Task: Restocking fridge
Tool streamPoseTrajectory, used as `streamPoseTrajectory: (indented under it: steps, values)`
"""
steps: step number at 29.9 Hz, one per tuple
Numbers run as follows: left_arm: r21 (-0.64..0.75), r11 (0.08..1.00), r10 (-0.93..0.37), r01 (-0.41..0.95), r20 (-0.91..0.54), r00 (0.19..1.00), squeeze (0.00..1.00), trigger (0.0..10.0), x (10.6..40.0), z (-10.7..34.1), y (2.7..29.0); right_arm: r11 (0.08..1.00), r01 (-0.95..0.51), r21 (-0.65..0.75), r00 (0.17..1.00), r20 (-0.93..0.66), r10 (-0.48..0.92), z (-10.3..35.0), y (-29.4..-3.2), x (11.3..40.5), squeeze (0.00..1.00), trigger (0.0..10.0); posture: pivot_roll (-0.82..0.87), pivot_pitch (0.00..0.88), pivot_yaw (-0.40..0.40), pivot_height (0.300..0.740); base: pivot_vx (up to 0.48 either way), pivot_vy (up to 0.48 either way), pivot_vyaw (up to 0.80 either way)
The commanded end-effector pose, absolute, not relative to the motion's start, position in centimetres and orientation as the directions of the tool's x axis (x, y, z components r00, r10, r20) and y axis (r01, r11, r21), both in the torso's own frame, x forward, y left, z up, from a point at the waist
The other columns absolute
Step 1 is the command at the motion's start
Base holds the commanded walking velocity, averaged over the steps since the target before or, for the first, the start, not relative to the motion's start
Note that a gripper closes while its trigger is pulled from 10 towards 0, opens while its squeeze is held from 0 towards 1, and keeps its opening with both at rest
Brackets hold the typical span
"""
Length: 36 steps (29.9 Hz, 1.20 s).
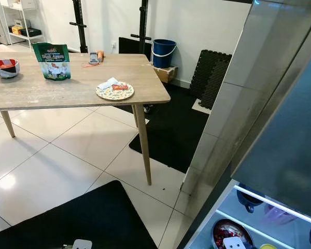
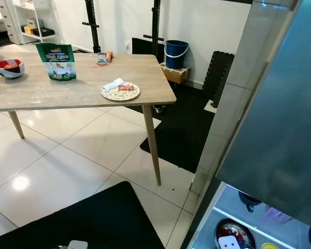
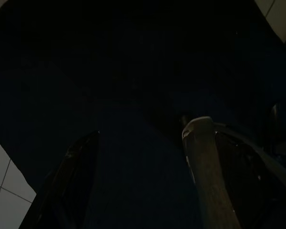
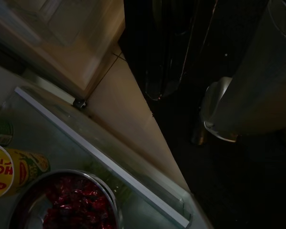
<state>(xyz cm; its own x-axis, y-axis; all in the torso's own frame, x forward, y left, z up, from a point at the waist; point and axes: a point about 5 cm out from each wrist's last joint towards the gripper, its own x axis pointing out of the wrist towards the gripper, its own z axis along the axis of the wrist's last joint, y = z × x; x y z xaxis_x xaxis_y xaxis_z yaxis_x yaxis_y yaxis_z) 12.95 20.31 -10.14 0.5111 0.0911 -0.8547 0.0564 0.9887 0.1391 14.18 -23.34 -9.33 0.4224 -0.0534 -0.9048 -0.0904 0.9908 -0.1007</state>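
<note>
Fridge (image 1: 280, 93) door open at my right; table (image 1: 52, 91) corner well apart across bare floor. Left gripper (image 3: 143, 143) hangs low, fingers spread, empty; right gripper's fingers unreadable.

Plate (image 1: 114, 91) on table (image 1: 52, 91); fridge (image 1: 280, 140) open

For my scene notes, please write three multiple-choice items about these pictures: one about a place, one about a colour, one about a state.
1. Where does the green bag stand?
A. on the floor
B. on the wooden table
C. inside the fridge

2. What colour is the bucket by the wall?
A. blue
B. red
C. yellow

3. In what state is the fridge door?
A. shut
B. removed
C. open

Answers: 1 B, the bag stands upright on the tabletop. 2 A, its wall is blue. 3 C, the lit shelves with a bowl of red food show beside the door.
</note>
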Motion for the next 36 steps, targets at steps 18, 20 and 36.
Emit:
streamPoseTrajectory:
  steps: [18,20,36]
  values:
    - [0.133,0.987,0.078,0.091,-0.888,0.452,0.0,10.0,11.1,-10.8,20.2,0.985,-0.106,-0.135,0.423,-0.903,-0.078,-9.3,-23.4,14.1,0.0,10.0,0.04,0.0,-0.075,0.74,0.0,0.0,0.0]
    - [0.132,0.987,0.076,0.092,-0.888,0.454,0.0,10.0,11.2,-10.8,20.1,0.983,-0.11,-0.148,0.415,-0.905,-0.09,-9.4,-23.5,14.1,0.0,10.0,0.04,0.0,-0.075,0.74,0.0,0.0,0.0]
    - [0.104,0.991,0.057,0.082,-0.893,0.446,0.0,10.0,11.4,-10.9,19.2,0.975,-0.133,-0.176,0.387,-0.915,-0.113,-9.6,-23.5,13.5,0.0,10.0,0.02,0.0,-0.074,0.74,0.0,0.0,0.0]
